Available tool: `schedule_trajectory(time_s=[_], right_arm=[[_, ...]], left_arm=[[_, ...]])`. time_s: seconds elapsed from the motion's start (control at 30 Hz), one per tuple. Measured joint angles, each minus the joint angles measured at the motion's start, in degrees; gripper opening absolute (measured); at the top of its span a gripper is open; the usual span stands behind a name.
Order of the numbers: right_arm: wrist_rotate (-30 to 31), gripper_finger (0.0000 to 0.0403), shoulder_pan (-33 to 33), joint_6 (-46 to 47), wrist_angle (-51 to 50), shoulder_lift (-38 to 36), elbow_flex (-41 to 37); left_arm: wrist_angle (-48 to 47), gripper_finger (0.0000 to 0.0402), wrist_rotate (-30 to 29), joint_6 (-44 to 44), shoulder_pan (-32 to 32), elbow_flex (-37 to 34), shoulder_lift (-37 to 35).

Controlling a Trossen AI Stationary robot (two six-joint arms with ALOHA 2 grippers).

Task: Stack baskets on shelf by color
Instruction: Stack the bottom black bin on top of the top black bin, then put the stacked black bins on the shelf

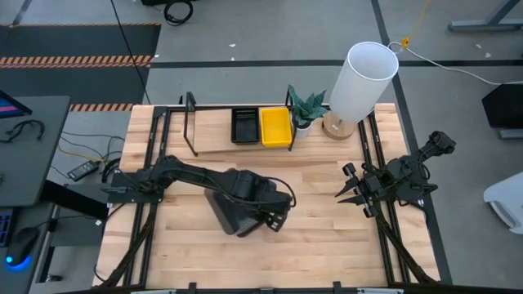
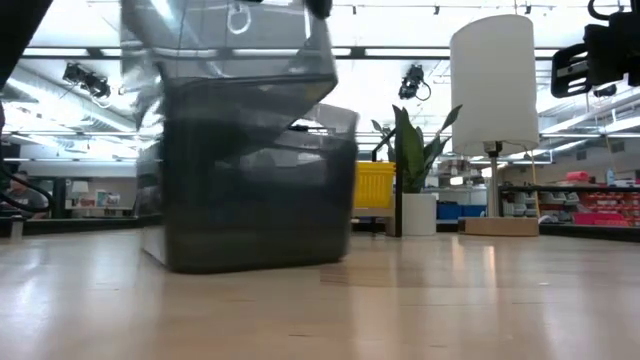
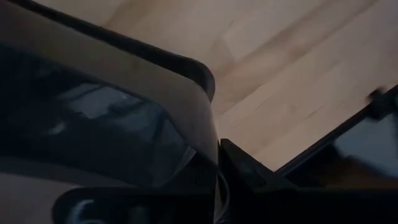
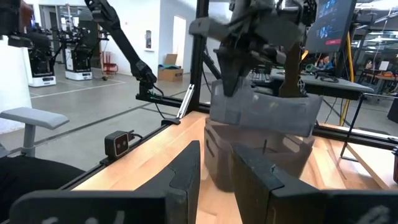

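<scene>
Wooden tabletop (image 1: 319, 212) fills the centre of the high view, where the left gripper (image 1: 274, 214) is clamped on a smoky-grey basket's (image 1: 237, 214) rim, above another grey basket (image 2: 250, 215). Right gripper (image 1: 350, 189), fingers slightly apart, idles mid-right. On the shelf (image 1: 214, 131), upper centre, sit a black basket (image 1: 244, 126) and a yellow basket (image 1: 275, 126).

No text, label, brand, number or sign can be read anywhere in these views.
</scene>
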Motion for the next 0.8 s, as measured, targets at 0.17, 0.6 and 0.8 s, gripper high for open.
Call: schedule_trajectory(time_s=[0.17,0.6,0.8], right_arm=[[0.00,0.0090,0.01,-0.01,0.09,0.00,0.00],[0.00,0.0090,0.01,0.00,0.03,0.00,0.01],[0.00,0.0090,0.02,0.01,0.01,0.00,0.00]], left_arm=[[-4.72,0.0016,0.78,3.70,-0.96,0.04,0.94],[-7.53,0.0061,6.39,8.91,-3.33,-1.18,2.51],[-7.50,0.0119,6.82,11.99,-3.77,-1.18,2.49]])
